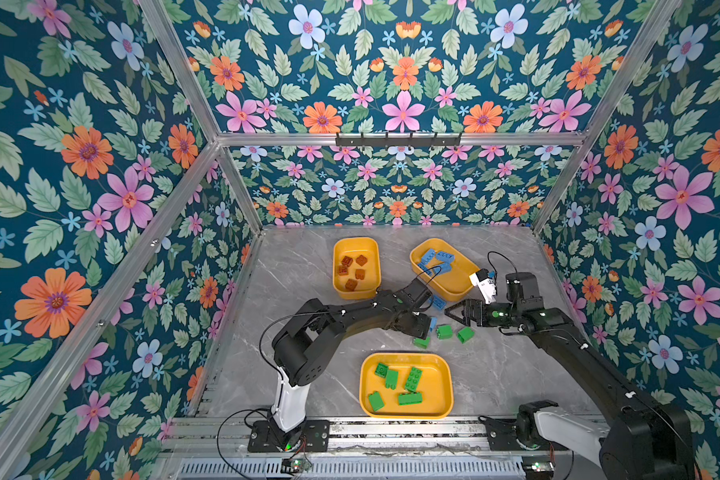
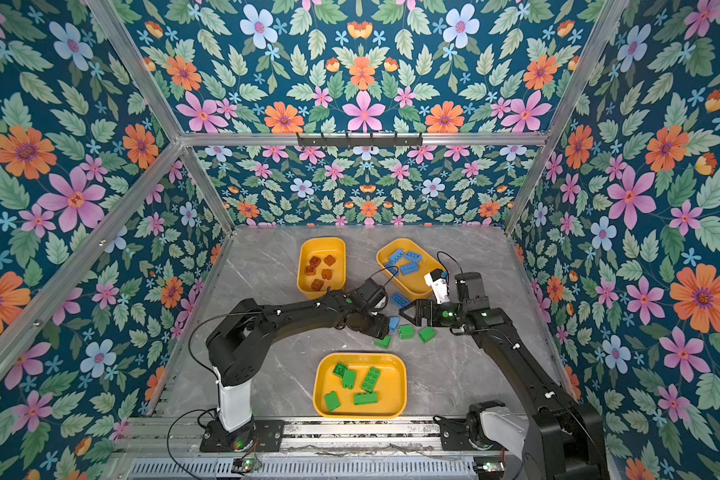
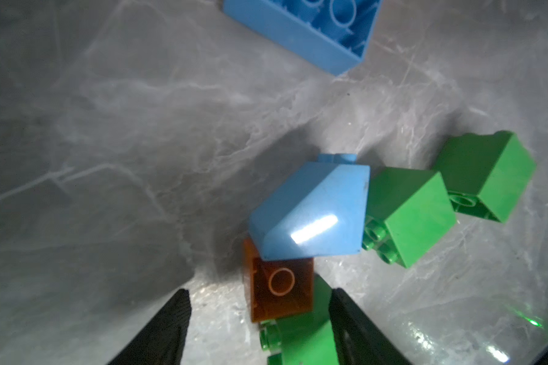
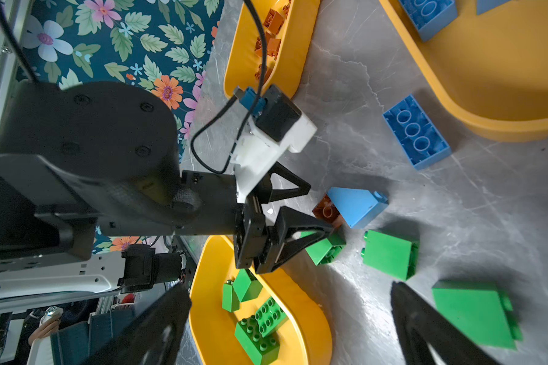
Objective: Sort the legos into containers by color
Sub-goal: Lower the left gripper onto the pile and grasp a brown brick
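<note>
On the grey marble tabletop [image 1: 300, 291], leftmost tray [image 1: 371, 249]: yellow-orange, far from the arm bases; five reddish-brown bricks [image 1: 351, 284] lie loose on its floor.
Near tray [image 1: 435, 386]: closest to the arm bases, roughly between them; it holds five sorted green bricks [image 1: 413, 379], square and oblong.
Left gripper [image 3: 259, 293]: low over the loose pile mid-table. Jaws are parted and astride the stray brown brick [image 3: 280, 290], with a clear gap on one side, so nothing is clamped.
Stray brown brick: on the table, hollow underside showing, outside every tray.
First green brick [image 3: 298, 341]: on its side with the studs in view, touching the stray brown brick and lying against one finger [image 3: 355, 331].
Light-blue sloped piece [image 3: 310, 211]: on the table, overlapping one edge of the stray brown brick.
Blue oblong brick [image 1: 438, 302]: hollow side up on the table, just beside the near wall of the right tray.
Right tray [image 1: 454, 278]: far side, set at an angle; several sorted blue bricks [image 1: 443, 257] are piled at its far end.
Second green brick [image 3: 408, 215]: on the table, just beside the light-blue sloped piece.
Right gripper [image 4: 290, 287]: jaws spread wide with nothing between them, tips pointing toward the left arm, near the loose pile.
Third green brick [image 3: 487, 177]: rightmost of the loose pieces, near the second green brick.
</note>
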### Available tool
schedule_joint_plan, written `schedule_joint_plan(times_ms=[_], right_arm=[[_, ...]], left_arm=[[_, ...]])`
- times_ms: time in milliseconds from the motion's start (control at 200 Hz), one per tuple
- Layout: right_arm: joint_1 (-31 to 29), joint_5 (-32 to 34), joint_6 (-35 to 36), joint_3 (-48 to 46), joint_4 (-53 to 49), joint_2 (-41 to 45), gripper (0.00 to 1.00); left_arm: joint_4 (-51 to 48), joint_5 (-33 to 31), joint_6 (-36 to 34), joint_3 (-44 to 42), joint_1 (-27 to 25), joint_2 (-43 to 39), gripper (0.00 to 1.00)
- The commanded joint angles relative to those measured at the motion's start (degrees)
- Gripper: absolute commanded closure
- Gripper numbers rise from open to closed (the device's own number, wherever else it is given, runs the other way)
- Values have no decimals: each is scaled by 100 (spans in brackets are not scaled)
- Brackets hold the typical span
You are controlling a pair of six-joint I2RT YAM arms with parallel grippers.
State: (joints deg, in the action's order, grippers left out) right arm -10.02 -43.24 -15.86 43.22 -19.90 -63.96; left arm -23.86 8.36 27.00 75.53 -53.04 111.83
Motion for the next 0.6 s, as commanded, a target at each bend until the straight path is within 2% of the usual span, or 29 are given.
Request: schedule_joint_plan(times_ms=[0, 275, 440, 595], right_arm=[[-9, 56, 116, 15, -80, 33, 1], [5, 80, 136, 19, -126, 73, 1], [14, 81, 179, 54, -176, 52, 1], [32, 63, 197, 85, -172, 25, 1]], left_arm=[[-133, -309, -148, 126, -31, 145, 30], [-450, -782, -221, 570, -31, 568, 41], [-666, -872, -301, 713, -31, 691, 51], [-928, -1021, -353, 751, -20, 661, 66]])
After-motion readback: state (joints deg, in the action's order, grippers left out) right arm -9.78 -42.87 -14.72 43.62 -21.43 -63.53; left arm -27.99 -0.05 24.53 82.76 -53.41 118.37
